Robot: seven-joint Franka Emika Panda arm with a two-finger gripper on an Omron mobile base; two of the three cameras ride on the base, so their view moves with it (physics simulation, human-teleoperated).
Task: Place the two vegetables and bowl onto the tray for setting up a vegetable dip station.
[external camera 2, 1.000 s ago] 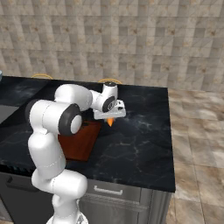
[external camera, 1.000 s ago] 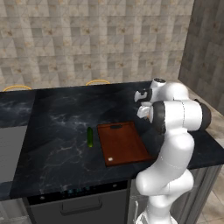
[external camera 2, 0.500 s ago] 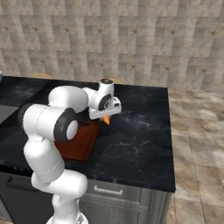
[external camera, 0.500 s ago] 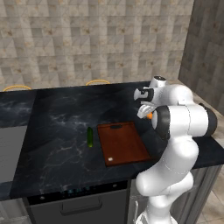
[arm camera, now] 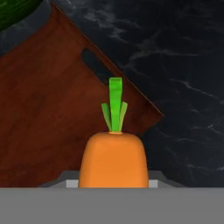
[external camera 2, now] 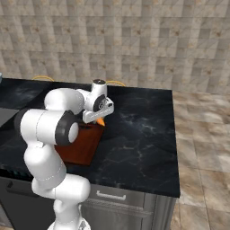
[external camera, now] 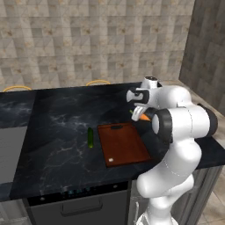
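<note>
Carrot [arm camera: 112, 162] held above tray [external camera: 123, 143]; cucumber [external camera: 90, 137] beside.

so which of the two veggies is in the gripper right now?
The carrot, orange with a green top, is held in the gripper above the tray. The cucumber lies on the counter, left of the tray.

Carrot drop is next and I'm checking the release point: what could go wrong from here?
1. The carrot, held in the jaws, hangs near the tray's corner by the handle slot; released here it might land partly on the counter.
2. It's rounded, so it could roll off the flat tray.
3. The cucumber lies close beside the tray; a sliding tray could nudge it.
</note>
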